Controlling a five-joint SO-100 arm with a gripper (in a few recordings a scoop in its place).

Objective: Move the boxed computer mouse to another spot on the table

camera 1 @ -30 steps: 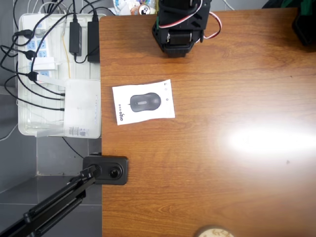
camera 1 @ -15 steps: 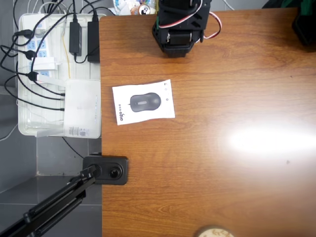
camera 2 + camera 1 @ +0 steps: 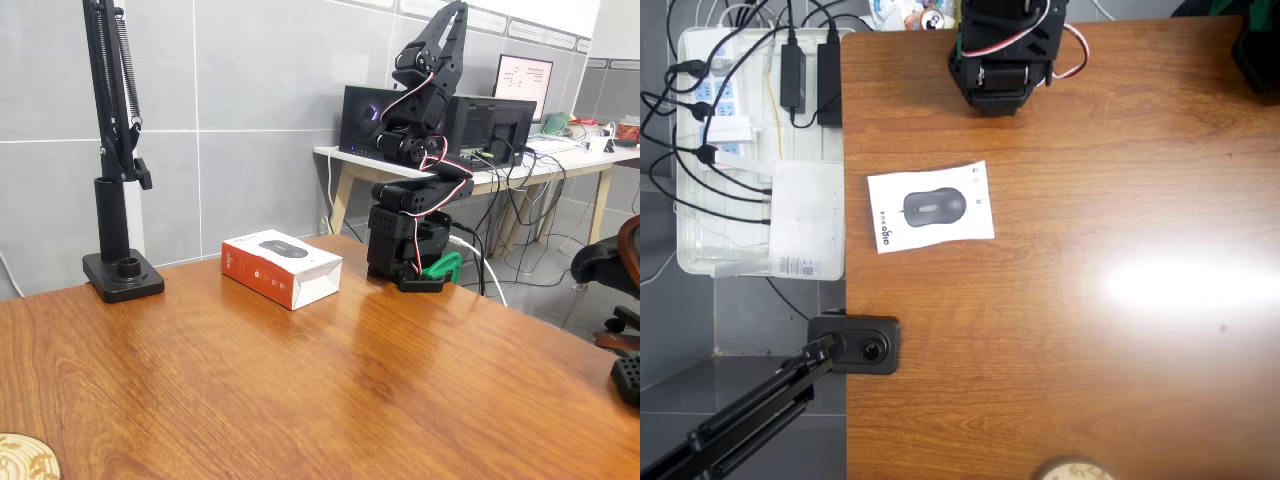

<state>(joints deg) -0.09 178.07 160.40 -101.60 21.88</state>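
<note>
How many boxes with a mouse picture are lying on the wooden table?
1. The boxed computer mouse lies flat on the table near its left edge in the overhead view, in front of the arm's base.

We see arm (image 3: 420, 150) all black, matte plastic links with boxy servo housings. Base (image 3: 408, 240) chunky black block, squared corners, wider lower part. Red-white-black twisted servo cables loop along links and down base side; in overhead view same cable (image 3: 1072, 55) curls out right of base. Green clamp piece (image 3: 442, 268) at base foot. Upper links slimmer, angular, ribbed edges. Jaws dark against light grey wall, clear for us to make out. No markings we can read.
</note>
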